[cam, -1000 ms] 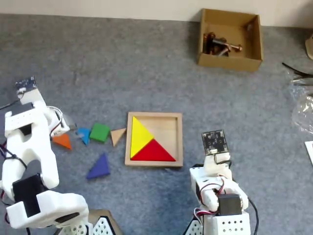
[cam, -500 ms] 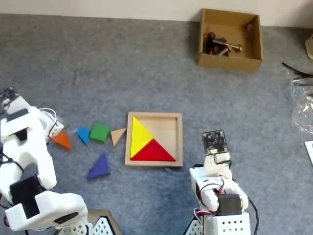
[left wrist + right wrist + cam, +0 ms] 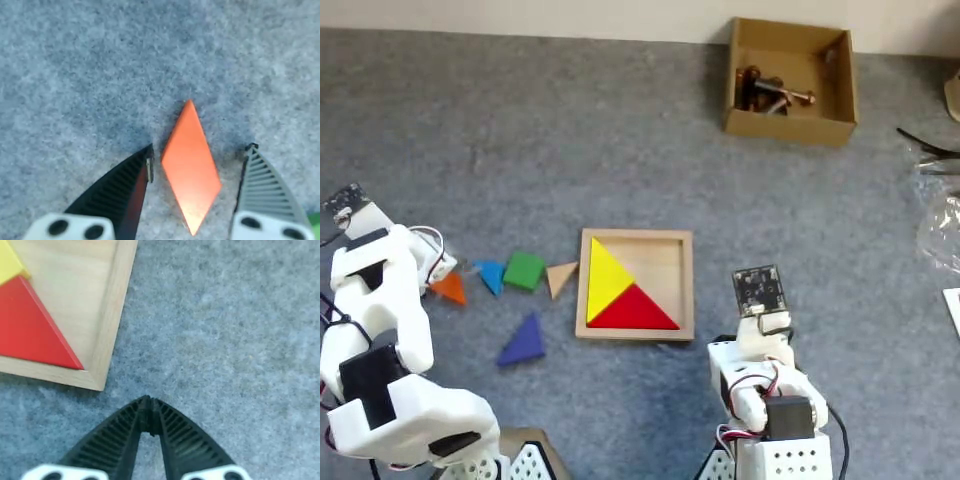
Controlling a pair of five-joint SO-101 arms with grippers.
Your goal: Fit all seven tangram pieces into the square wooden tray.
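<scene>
Step in hand, I judge: pick-up of piece no. 3. My left gripper (image 3: 200, 149) hangs low over the grey carpet (image 3: 520, 130) with jaws wide. The orange wooden parallelogram (image 3: 190, 167) lies flat between them and touches neither jaw, as far as I see. It is at the far left of the loose row, well apart from the square wooden tray (image 3: 660, 262). Next move calls for: go down a bit, close on the long edges w/o pushing the piece sideways, lift, carry to tray. The piece is thin, so the grip may slip. My right gripper (image 3: 150, 405) is pressed together, holds nothing, near the tray corner by the red piece.

Containers: the brown cardboard box (image 3: 787, 128) at the far right holds brownish metal-looking bits (image 3: 768, 90); I cannot tell what. The tray holds 2 of 7: big yellow triangle (image 3: 605, 275) on its left side and big red triangle (image 3: 633, 310) along the near edge, touching each other. The rest is bare wood.

Loose pieces left of tray: dark blue triangle (image 3: 525, 340), green square (image 3: 524, 270), tan triangle (image 3: 560, 276) just beside the rim, light blue triangle (image 3: 492, 274).
</scene>
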